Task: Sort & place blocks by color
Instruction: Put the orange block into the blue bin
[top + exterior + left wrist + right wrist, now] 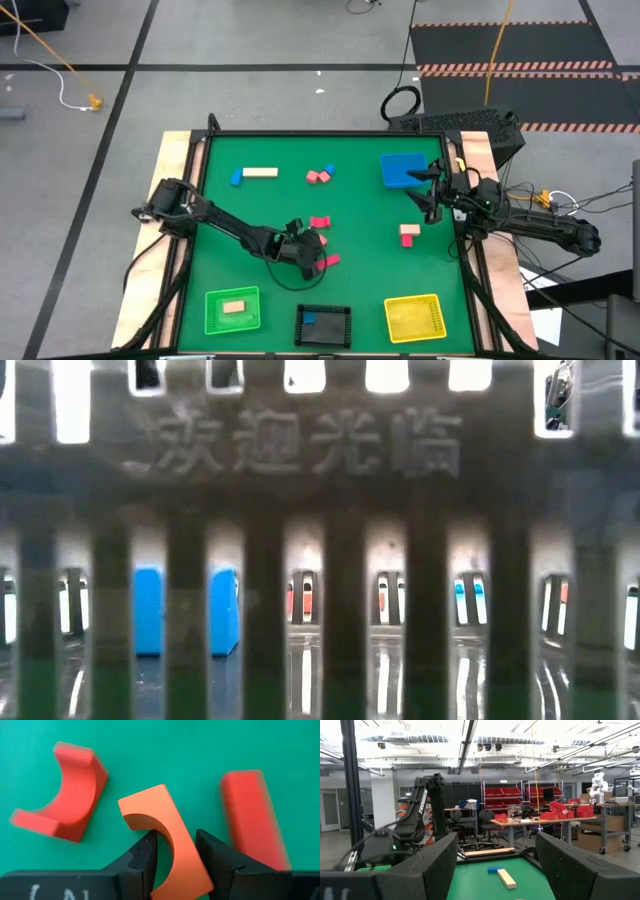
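Note:
My left gripper (305,250) (175,840) is near the middle of the green table, slanting down, shut on a red arch-shaped block (170,835). Beside that block lie another red arch (65,795) and a red bar (252,815). More blocks lie apart on the table: a blue one (236,177), a tan bar (260,172), a red and blue group (320,174), and a red and tan pair (408,235). My right gripper (430,190) (497,860) waits open at the right edge, by the flat blue tray (403,170). My left gripper pinches the red arch block between its two fingers. One fingertip (147,847) sits in the hollow curved side (162,832), the other (207,845) on the flat back (187,835). The fingers slant down from the table's left. Whether the block is lifted I cannot tell.
Three mesh trays line the near edge: a green one (232,310) holding a tan block, a black one (323,325) holding a blue block (185,610), and a yellow one (415,317). The black tray's wall (340,560) blocks most of the low view.

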### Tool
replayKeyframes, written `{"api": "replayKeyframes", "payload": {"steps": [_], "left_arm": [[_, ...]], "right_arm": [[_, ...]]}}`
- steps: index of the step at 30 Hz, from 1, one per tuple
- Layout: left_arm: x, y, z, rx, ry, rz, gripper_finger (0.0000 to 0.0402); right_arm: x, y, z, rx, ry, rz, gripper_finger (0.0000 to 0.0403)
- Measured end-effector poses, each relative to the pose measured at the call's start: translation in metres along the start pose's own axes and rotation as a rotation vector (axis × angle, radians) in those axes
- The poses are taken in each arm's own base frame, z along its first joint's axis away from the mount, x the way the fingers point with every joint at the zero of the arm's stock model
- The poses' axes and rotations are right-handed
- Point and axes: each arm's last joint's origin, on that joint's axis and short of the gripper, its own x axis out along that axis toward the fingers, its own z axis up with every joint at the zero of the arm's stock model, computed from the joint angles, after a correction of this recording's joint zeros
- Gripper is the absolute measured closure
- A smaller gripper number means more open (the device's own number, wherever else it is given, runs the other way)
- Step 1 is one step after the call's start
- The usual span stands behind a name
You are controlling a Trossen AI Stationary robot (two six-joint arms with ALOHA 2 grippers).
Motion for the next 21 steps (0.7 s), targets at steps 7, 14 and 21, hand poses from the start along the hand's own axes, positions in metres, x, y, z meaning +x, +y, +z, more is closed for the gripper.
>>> {"api": "replayKeyframes", "payload": {"steps": [7, 14, 21], "left_arm": [[-0.028, -0.003, 0.025, -0.004, -0.126, -0.065, 0.0282], [-0.041, -0.007, 0.040, -0.052, -0.248, -0.124, 0.0282], [-0.042, -0.003, 0.056, -0.035, -0.379, -0.142, 0.0282]], "right_arm": [[0.000, 0.000, 0.000, 0.000, 0.000, 0.000, 0.0145], [0.000, 0.000, 0.000, 0.000, 0.000, 0.000, 0.0145], [0.000, 0.001, 0.003, 0.169, -0.031, 0.012, 0.0145]]}}
